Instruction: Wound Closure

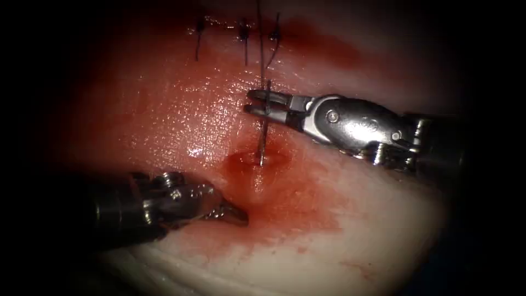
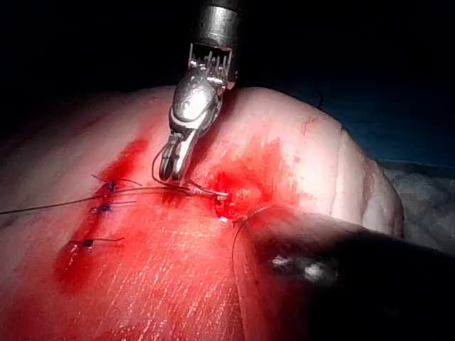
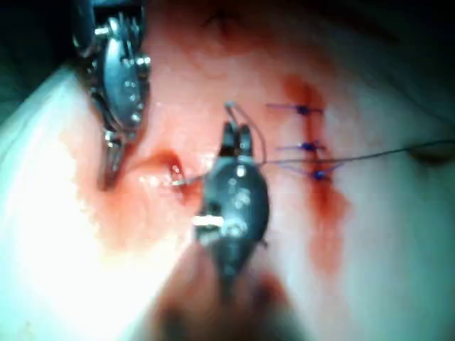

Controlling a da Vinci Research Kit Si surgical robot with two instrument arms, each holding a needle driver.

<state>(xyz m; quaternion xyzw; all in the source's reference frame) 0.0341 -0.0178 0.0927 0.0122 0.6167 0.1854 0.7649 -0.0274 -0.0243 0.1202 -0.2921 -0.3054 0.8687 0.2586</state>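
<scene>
Steel right claw [image 1: 257, 102] grips needle [image 1: 264, 137].

My right tool [image 1: 257, 102] grips the curved needle [image 1: 265, 129] near its blunt end; below my jaws its tip sinks into the tissue [image 1: 164, 109], where red fluid [image 1: 285, 203] pools. Dark thread [image 1: 262, 49] trails upward past three stitches [image 1: 241, 30].

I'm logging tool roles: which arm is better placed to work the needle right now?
Right. Its tool already grips the needle, whose tip sits in the tissue. The left tool looks shut on nothing, lower down.
</scene>
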